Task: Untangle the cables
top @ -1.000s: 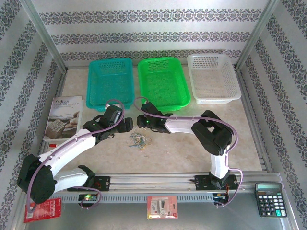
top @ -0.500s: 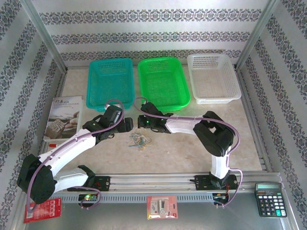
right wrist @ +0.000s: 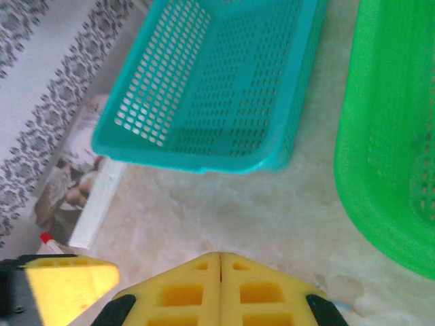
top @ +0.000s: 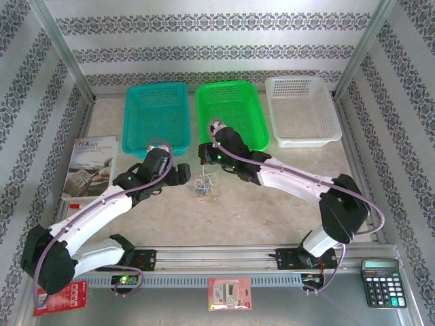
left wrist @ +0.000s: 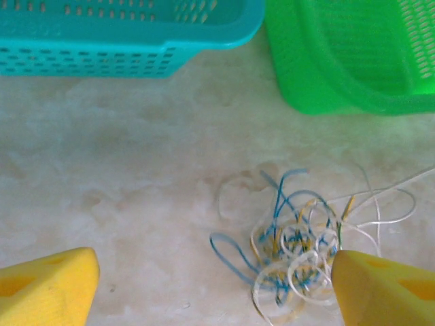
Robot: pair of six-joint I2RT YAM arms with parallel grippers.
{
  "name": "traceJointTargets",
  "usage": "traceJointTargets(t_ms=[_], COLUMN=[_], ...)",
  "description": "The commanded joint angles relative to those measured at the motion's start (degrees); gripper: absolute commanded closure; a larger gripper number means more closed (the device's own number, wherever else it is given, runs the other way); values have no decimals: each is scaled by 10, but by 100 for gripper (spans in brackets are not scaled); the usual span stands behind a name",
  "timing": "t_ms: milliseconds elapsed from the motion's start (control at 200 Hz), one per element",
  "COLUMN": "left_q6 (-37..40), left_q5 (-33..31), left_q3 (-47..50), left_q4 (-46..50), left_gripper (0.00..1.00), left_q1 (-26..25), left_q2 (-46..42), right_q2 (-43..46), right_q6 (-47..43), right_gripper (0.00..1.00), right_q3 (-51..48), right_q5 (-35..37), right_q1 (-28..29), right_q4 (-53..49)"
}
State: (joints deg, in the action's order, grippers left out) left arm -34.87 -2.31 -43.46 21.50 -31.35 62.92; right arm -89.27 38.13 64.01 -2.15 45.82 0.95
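The cables point(top: 204, 185) are a small tangle of thin blue, yellow and cream-white loops on the pale tabletop, in front of the green basket. In the left wrist view the cables point(left wrist: 306, 248) lie against the right pad point(left wrist: 380, 288). My left gripper point(left wrist: 214, 288) is open, with bare table across most of the gap. A few white strands run off to the right, stretched. My right gripper point(top: 204, 160) hangs just above the tangle, and thin strands rise to it. Its yellow pads point(right wrist: 204, 285) are pressed together, so my right gripper point(right wrist: 221, 257) is shut.
A teal basket point(top: 156, 115), a green basket point(top: 232, 112) and a white basket point(top: 302, 109) line the back. A booklet point(top: 92, 166) lies at the left. A calculator point(top: 383, 282) and red card packs point(top: 229, 293) sit along the near rail.
The right arm has stretched out and lifted toward the baskets with its jaws closing. The tangle has shifted with it, away from the near edge. The left gripper has followed slightly and opened a little wider.
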Motion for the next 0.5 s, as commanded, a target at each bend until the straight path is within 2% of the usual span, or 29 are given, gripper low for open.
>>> traceJointTargets(t_ms=[0, 495], left_q6=[23, 75], left_q5=[29, 124], left_q3=[15, 12], left_q4=[-56, -181], left_gripper=[10, 6], left_q1=[7, 8], left_q2=[-17, -4], right_q2=[44, 137], right_q6=[-15, -5], right_gripper=[100, 100], right_q3=[5, -24], right_q5=[10, 19], right_q1=[-6, -5], right_q4=[-11, -9])
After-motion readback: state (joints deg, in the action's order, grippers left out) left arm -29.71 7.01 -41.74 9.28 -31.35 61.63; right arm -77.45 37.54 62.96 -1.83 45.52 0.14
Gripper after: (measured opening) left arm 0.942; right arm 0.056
